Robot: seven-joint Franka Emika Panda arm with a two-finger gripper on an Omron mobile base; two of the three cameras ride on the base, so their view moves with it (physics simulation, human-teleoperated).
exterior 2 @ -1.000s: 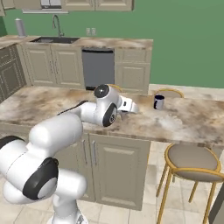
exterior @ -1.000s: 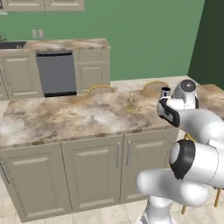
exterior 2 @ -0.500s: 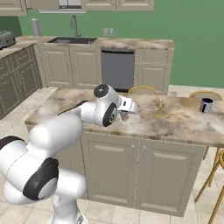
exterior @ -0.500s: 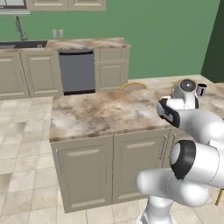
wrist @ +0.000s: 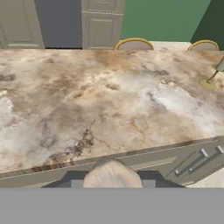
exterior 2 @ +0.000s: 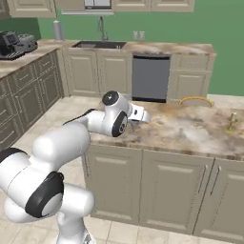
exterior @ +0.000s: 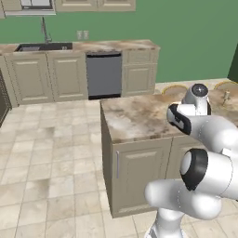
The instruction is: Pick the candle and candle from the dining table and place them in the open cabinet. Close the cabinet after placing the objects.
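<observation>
Marble dining table [wrist: 109, 100] with brass candlestick [wrist: 212, 77] at far right; gripper [wrist: 112, 174] clasps a stubby pale candle [wrist: 112, 174].

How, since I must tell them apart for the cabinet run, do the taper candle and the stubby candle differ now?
The taper candle is slim, on a thin gold candlestick; the stubby candle is broad and has no holder. The taper candle stands on the dining table, away from the arm; the stubby candle sits in the gripper, apparently held. Both are pale.
</observation>
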